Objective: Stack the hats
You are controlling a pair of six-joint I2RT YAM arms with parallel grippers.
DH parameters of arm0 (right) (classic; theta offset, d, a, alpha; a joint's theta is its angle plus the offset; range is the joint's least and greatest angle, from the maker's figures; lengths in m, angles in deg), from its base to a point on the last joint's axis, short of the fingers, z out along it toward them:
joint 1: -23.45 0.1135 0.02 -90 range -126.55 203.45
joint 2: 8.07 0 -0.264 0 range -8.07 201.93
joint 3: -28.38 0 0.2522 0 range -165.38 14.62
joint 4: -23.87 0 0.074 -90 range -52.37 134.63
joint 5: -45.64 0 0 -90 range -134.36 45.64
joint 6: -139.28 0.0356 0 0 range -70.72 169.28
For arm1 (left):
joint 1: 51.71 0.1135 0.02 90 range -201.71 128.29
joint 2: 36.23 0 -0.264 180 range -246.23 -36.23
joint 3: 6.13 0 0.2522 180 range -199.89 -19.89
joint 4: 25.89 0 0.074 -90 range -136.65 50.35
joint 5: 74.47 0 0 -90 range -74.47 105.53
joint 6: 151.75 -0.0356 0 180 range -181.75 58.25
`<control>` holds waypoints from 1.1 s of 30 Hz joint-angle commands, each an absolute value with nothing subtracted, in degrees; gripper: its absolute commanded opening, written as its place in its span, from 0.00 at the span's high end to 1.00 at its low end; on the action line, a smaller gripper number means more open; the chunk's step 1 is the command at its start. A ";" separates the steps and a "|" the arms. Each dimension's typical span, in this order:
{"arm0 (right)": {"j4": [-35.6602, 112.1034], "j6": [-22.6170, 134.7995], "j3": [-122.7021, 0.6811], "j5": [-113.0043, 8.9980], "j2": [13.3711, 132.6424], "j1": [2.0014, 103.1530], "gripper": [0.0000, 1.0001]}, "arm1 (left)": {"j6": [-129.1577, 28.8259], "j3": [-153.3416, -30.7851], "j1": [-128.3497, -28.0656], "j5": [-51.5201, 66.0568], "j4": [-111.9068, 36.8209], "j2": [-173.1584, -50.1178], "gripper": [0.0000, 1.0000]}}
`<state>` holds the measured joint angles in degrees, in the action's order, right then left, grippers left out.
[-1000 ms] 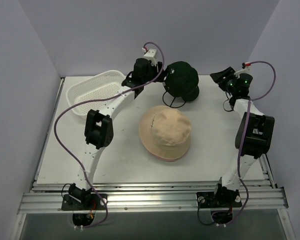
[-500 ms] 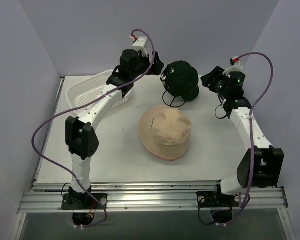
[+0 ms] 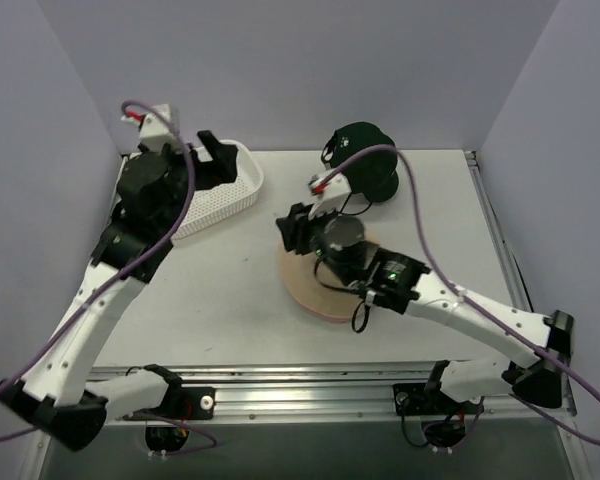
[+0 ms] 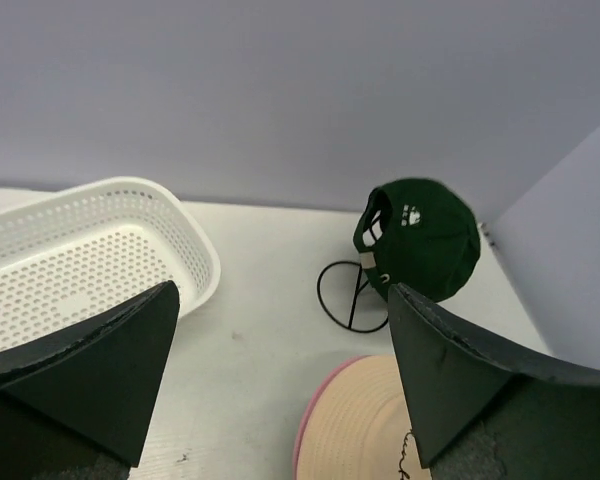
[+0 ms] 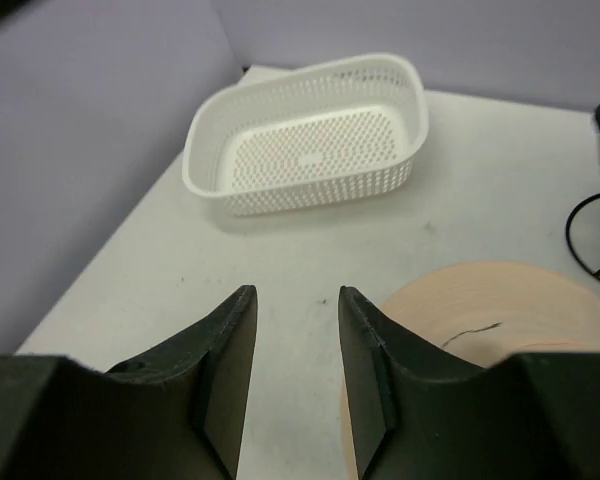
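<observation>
Tan bucket hat (image 3: 313,296): lies crown up at mid-table. In the top view the right arm reaches across it and hides much of the crown.
Pink rim (image 4: 302,447): a thin pink edge runs along the tan brim in the left wrist view. How much lies underneath cannot be told.
Dark green baseball cap (image 3: 368,165): sits at 1 o'clock from the tan bucket hat, near the back wall and apart from it. Its small white logo shows in the left wrist view.
Black wire loop (image 4: 351,296): lies on the table just at the cap's near side.
Right gripper (image 3: 288,232): hangs over the tan bucket hat's 10 o'clock edge, with its fingers aimed toward 10 o'clock at the basket.
Right gripper state: the jaws are parted by a narrow gap with nothing between them, and bare table shows through.
Hat relative to right gripper: in the right wrist view the tan brim lies at 4 o'clock of the fingertips, beside the right finger and outside the gap. Whether it touches cannot be told.
Left gripper (image 3: 213,160): is raised on the left side and overlaps the basket in the top view.
Left gripper state: the jaws are spread wide and hold nothing.
Hats relative to left gripper: in the left wrist view the green cap sits at 1 o'clock and the tan brim at 5 o'clock. Both are well apart from the fingers.
White mesh basket (image 3: 242,185): stands at 10 o'clock from the tan bucket hat, at the back left of the table (image 3: 210,300).
</observation>
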<state>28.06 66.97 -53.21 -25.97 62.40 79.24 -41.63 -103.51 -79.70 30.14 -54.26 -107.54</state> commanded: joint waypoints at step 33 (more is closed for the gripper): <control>33.50 82.85 -70.64 -21.69 106.01 79.18 0.77 | -34.24 -75.71 -79.66 31.35 -56.26 -73.15 0.06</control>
